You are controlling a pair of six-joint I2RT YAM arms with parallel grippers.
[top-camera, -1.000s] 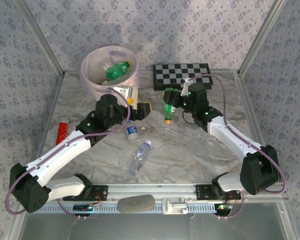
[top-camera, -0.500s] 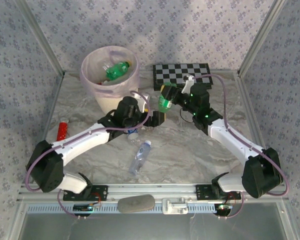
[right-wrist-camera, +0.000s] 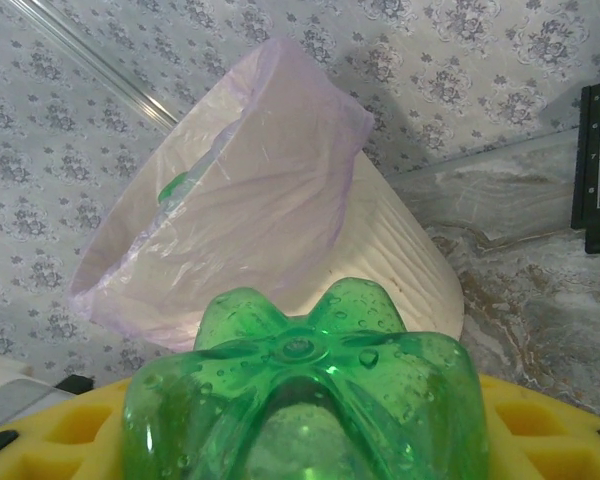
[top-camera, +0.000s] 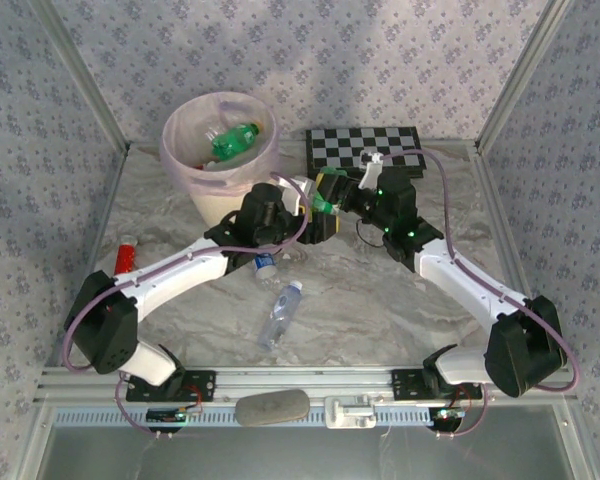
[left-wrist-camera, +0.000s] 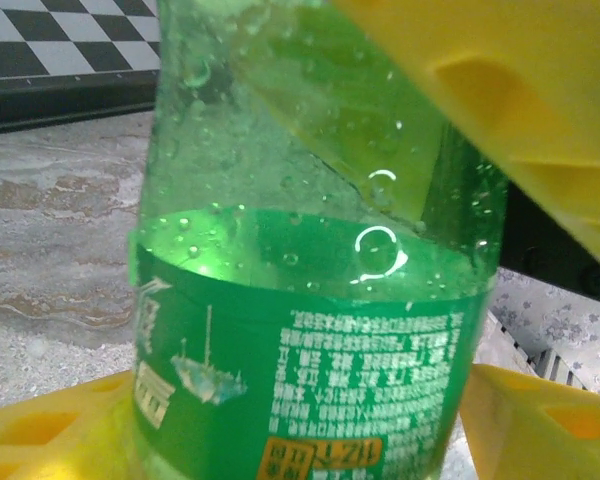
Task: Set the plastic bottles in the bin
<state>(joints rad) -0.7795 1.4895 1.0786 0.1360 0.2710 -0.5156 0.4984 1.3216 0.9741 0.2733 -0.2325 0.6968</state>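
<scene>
Marble table [top-camera: 380, 300], bottle [right-wrist-camera: 300, 400] in right claw [top-camera: 328, 192]

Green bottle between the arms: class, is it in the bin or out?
Out. The right pincer holds the green bottle above the table, beside the bin, not inside its rim.

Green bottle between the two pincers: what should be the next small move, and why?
Probably the left pincer should finish closing on the green bottle. In the left wrist view the bottle stands between its yellow fingers, while the right pincer grips the bottle's base end. Once the left holds firmly, the right could let go; the bin is close beside.
</scene>
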